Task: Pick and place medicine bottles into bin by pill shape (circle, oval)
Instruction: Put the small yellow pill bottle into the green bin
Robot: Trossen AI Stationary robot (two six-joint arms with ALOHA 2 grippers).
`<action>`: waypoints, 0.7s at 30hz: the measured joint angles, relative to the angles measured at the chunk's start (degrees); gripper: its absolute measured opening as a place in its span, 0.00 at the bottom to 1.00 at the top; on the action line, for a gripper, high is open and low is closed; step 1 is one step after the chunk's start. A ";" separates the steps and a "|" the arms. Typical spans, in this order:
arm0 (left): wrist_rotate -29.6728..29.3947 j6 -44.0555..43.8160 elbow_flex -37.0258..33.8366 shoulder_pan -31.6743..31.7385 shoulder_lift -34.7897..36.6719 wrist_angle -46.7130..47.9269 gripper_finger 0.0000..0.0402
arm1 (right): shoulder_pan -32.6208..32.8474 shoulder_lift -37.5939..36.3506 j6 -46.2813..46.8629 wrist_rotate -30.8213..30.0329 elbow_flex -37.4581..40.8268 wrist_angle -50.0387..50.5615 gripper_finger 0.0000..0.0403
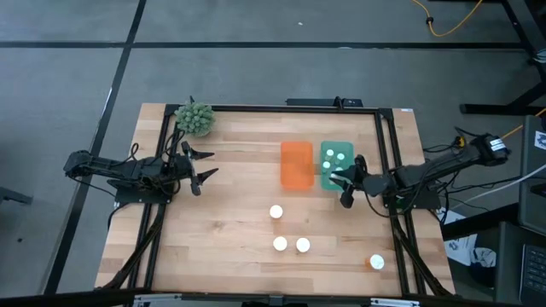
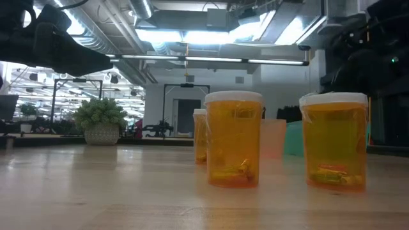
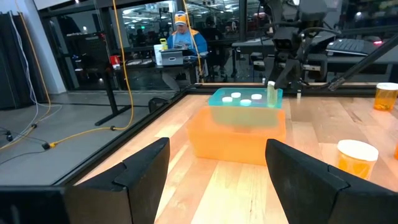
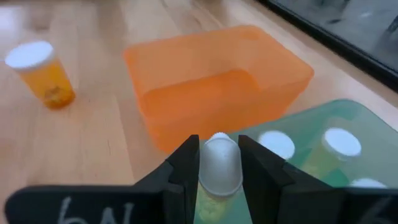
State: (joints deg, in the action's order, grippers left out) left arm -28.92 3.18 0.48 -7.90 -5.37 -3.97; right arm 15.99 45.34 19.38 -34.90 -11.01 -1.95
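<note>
Left half of table (image 1: 230, 256): lying bare from the left gripper (image 1: 207, 164) across to the orange bin (image 1: 296, 165); only a plant (image 1: 194, 118) is standing at the far edge.
Bins: the orange bin and green bin (image 1: 334, 153) are sitting side by side, blocking the far right.
Green bin: white-capped bottles (image 1: 333, 157) are filling part of it; the right gripper (image 4: 219, 163), clamping a bottle (image 4: 219, 167), is hanging over its near edge.
Near middle: three loose bottles (image 1: 276, 211) are standing apart, with gaps between them.
Near right corner: one bottle (image 1: 376, 262) is standing alone.
</note>
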 joint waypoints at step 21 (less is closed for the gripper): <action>-0.01 0.00 -0.01 0.00 0.00 0.00 0.64 | -2.76 0.04 -0.17 0.57 4.05 -4.75 0.24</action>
State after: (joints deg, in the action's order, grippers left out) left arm -28.93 3.18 0.47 -7.90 -5.37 -3.97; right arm 13.23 45.38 19.21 -34.33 -6.96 -6.70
